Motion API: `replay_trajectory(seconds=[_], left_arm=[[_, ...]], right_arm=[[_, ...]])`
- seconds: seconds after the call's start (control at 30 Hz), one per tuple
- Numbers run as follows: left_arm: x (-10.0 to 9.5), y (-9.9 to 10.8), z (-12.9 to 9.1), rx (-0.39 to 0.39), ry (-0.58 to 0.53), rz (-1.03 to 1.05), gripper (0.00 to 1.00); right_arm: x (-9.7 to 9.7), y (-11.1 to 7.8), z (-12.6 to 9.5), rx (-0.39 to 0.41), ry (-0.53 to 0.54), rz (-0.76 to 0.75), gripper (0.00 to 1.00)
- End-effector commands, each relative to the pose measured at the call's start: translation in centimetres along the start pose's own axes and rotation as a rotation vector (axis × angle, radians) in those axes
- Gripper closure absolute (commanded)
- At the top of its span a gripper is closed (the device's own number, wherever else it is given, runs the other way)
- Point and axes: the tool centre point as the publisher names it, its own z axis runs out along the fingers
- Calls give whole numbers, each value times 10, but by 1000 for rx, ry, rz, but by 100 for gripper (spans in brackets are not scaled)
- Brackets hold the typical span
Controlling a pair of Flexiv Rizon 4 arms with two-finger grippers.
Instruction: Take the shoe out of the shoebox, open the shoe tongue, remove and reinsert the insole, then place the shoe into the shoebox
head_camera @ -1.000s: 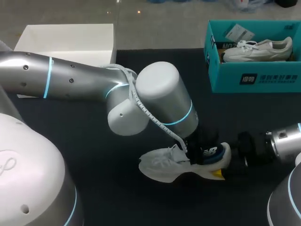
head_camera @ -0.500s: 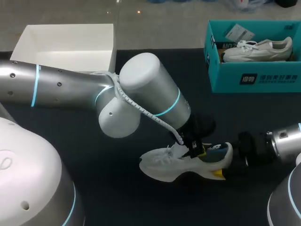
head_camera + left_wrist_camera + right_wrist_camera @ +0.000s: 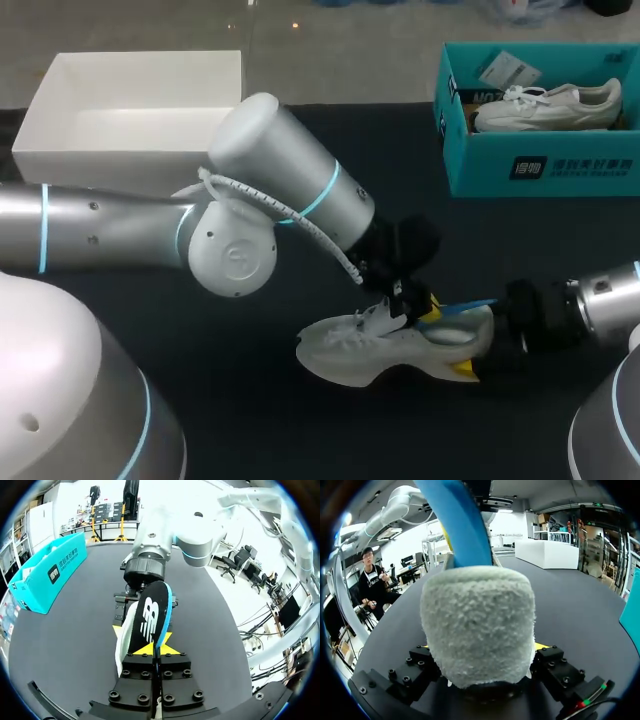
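Here, view by view:
- Head view: left fingers [image 3: 418, 306] pinch the blue insole [image 3: 462, 304], which stands partly out of the grey shoe [image 3: 370, 350] on the black bench [image 3: 250, 420].
- Left wrist view: the fingers are pressed together on the insole's edge.
- Right wrist view: right fingers [image 3: 481, 650] clamp the shoe's heel.

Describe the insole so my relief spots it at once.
On the dark table, a pale grey shoe lies with its heel in the right gripper. The insole is the thin strip sticking up from its opening, pinched by the left gripper; its black face and blue edge set it apart.
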Motion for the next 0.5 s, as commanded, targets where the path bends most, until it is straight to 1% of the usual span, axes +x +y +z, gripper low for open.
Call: replay_trajectory(seconds=[0.03,0.17,0.27,0.33,0.43,0.5], left_arm=[[5,-6,-8,62,26,17,100],[8,-14,-17,100,32,32,100],[9,-18,-20,114,26,39,100],[7,-24,-22,140,24,33,100],[6,-39,-30,215,31,39,100],[5,-53,-36,246,18,53,100]], right_arm=[[2,0,0,2,-3,0,100],[2,0,0,2,-3,0,100],[2,0,0,2,-3,0,100],[2,0,0,2,-3,0,100],[2,0,0,2,-3,0,100],[2,0,0,2,-3,0,100]])
